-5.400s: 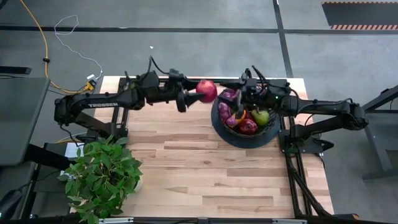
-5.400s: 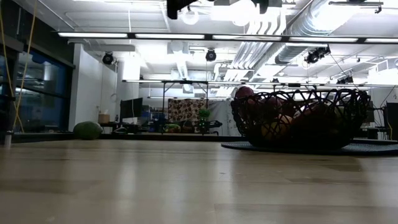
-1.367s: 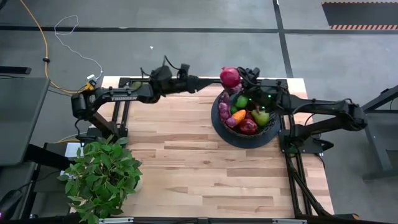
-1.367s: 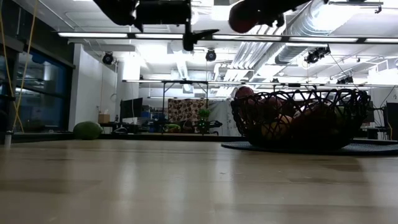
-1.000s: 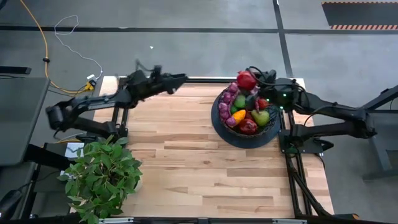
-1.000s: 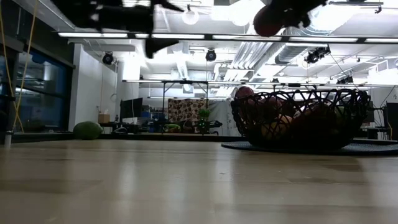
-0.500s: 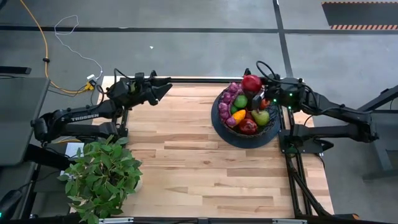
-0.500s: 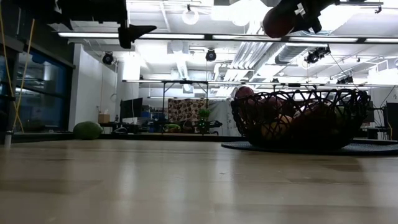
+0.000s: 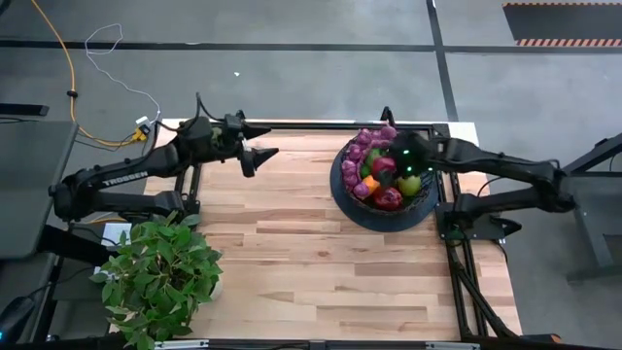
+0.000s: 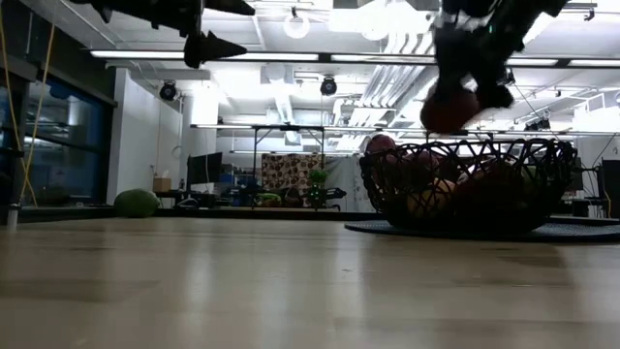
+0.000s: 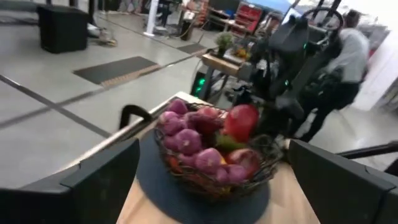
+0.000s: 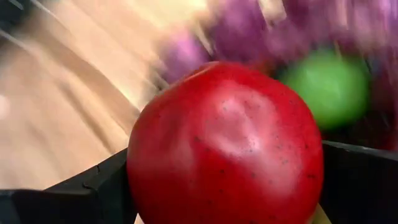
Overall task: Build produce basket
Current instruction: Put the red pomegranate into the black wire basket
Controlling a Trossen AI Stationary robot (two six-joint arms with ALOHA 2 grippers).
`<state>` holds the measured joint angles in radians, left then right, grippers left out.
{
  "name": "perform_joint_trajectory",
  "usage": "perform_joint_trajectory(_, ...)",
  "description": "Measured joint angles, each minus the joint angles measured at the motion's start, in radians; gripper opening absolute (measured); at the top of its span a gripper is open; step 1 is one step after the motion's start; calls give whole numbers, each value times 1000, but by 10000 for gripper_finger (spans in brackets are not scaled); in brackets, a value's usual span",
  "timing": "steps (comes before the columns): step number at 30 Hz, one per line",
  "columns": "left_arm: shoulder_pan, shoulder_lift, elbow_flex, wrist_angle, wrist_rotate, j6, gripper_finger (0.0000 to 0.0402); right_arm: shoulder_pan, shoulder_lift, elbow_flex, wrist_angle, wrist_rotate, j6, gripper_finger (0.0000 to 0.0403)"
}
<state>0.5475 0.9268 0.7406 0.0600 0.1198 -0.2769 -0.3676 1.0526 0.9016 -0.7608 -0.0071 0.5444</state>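
Observation:
The black wire basket (image 9: 424, 208) stands on its dark round base at the table's far right and holds purple onions (image 9: 361, 148), an orange (image 9: 372, 180), a green pear (image 9: 408, 183) and a red apple (image 9: 387, 198). My right gripper (image 9: 391, 161) hovers over the basket, shut on another red apple (image 9: 384, 167). In the low view this apple (image 10: 448, 109) hangs just above the basket's rim (image 10: 523, 145). My left gripper (image 9: 260, 154) is open and empty in the air over the table's far left part, pointing toward the basket (image 11: 211, 180). My right gripper pinches the red apple (image 12: 227, 143) between its two fingers (image 12: 93, 186), one on each side of the fruit. The fingers (image 10: 465, 58) come down on it from above. The apple is lifted clear, just over the fruits in the basket.
A leafy potted plant (image 9: 160, 277) stands at the table's near left corner. A green round thing (image 10: 136, 202) lies at the far left in the low view. Bare wood (image 9: 292, 243) spans the middle and near part of the table. A person (image 11: 351, 56) stands beyond the table.
My right gripper has carried the red apple from above the basket's far rim down and toward the table's near edge, to just over the fruits. My left gripper, empty, has drawn back toward the table's left.

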Motion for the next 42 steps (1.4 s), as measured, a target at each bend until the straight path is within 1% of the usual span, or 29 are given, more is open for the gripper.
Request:
perform_joint_trajectory(2, -7, 0, 8, -10, -29, 20, 400, 0, 56, 0, -69, 34, -1, 347)
perform_joint_trajectory(4, -10, 0, 8, -6, -48, 19, 400, 0, 104, 0, -81, 60, -11, 350)
perform_joint_trajectory(8, -12, 0, 8, -6, -57, 18, 400, 0, 182, 0, -5, 68, -39, 355)
perform_joint_trajectory(11, -13, 0, 8, -15, -57, 19, 399, 0, 225, 0, 65, 102, -54, 356)
perform_joint_trajectory(13, -13, 0, 8, -20, -57, 13, 399, -2, 254, 0, 83, 130, -57, 356)
perform_joint_trajectory(17, -12, 0, 8, -20, -57, 8, 399, -15, 314, 1, 86, 139, -105, 357)
perform_joint_trajectory(20, -12, 0, 8, -20, -57, -1, 400, -15, 343, 3, 101, 158, -109, 357)
perform_joint_trajectory(24, -12, 0, 8, -20, -57, -1, 400, -15, 353, 3, 102, 161, -110, 358)
perform_joint_trajectory(29, -12, 0, 8, -19, -42, -8, 399, -14, 347, 3, 100, 153, -179, 358)
perform_joint_trajectory(37, -12, 0, 8, -19, -38, -10, 400, -47, 348, 1, 84, 150, -154, 358)
perform_joint_trajectory(40, -12, 0, 8, -19, -37, -12, 399, -48, 348, 1, 82, 148, -141, 368)
perform_joint_trajectory(42, -12, 0, 8, -19, -38, -12, 400, -48, 348, 0, 77, 124, -139, 386)
